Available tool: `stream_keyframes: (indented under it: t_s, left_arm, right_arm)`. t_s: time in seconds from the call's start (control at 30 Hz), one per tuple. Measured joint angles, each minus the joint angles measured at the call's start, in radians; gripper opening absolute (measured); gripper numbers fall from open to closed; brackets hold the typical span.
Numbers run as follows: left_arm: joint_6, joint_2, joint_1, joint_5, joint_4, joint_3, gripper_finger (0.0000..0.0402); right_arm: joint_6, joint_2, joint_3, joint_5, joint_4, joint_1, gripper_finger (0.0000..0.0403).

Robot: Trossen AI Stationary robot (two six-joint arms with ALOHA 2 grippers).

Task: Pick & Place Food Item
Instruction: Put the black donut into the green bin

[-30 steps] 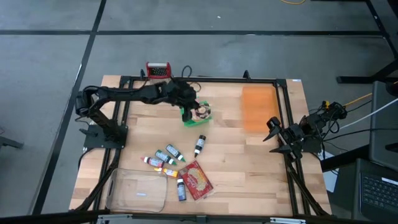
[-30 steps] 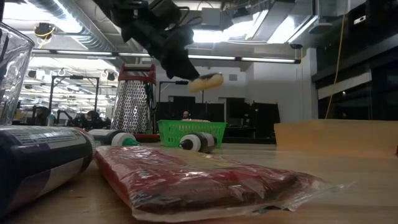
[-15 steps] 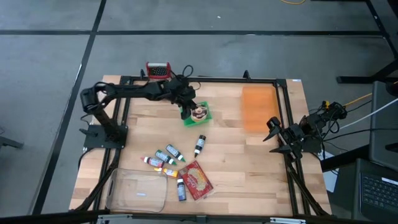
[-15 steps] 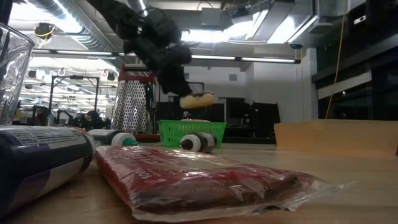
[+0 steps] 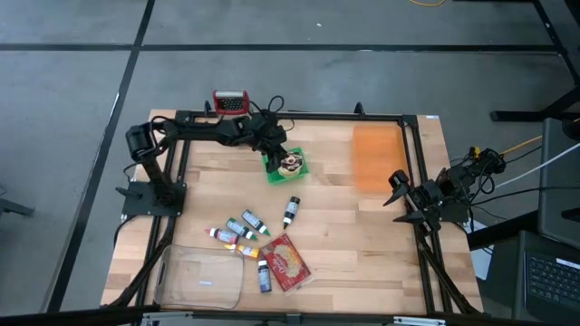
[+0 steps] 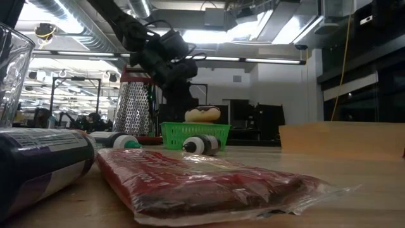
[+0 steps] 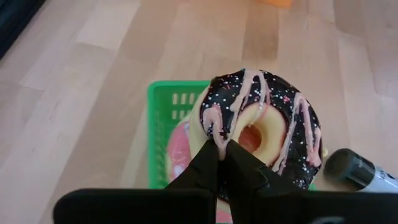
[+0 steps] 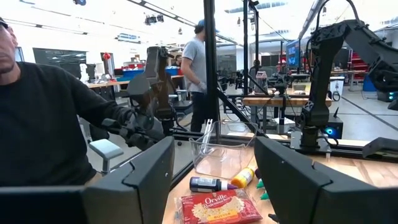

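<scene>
From the high view, you're bringing the left gripper (image 5: 276,159) right down onto the green basket (image 5: 275,172) near the back middle of the table. A second ago the donut (image 5: 292,163) was hanging higher above the basket; now it's sitting low over the basket itself. The right gripper (image 5: 399,194) is just parked at the right edge next to the orange mat (image 5: 374,156), not doing anything. The bottles (image 5: 243,228), the popcorn bag (image 5: 286,261) and the clear container (image 5: 201,281) up front are staying untouched.

In the low view, you can see the drop clearly: the donut (image 6: 202,114) was up in the air a second ago and now it's resting at the rim of the green basket (image 6: 195,135), with the left arm hanging just above it.

Left wrist view: your fingers (image 7: 211,163) are pinched tight on the donut's (image 7: 264,134) rim, chocolate icing with pink drizzle, and the green basket (image 7: 163,140) is right beneath it. Looks like something pink is already in there.

Right wrist view: that gripper's jaws are spread wide with nothing in them, looking across at the popcorn bag (image 8: 217,207) and people beyond the table.

So I'd say you're basically at the place step; letting go is what's left.
</scene>
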Motion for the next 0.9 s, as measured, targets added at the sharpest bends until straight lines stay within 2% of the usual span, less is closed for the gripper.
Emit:
stream_keyframes:
  t_s: [0.27, 0.5, 0.73, 0.9]
  left_arm:
    - [0.005, -0.03, -0.002, 0.017, 0.01, 0.0, 0.0008]
    - [0.012, -0.022, 0.007, 0.016, -0.065, 0.0, 0.0008]
    - [0.022, -0.022, 0.009, 0.011, -0.068, 0.0, 0.0008]
    - [0.023, -0.022, 0.009, -0.004, -0.05, 0.0, 0.0027]
  right_arm:
    - [-0.002, 0.0, 0.0, 0.003, 0.0, 0.0, 0.0226]
    - [-0.001, 0.0, 0.0, 0.003, 0.0, 0.0, 0.0226]
    - [-0.002, 0.0, 0.0, 0.003, 0.0, 0.0, 0.0226]
    - [-0.002, 0.0, 0.0, 0.003, 0.0, 0.0, 0.0226]
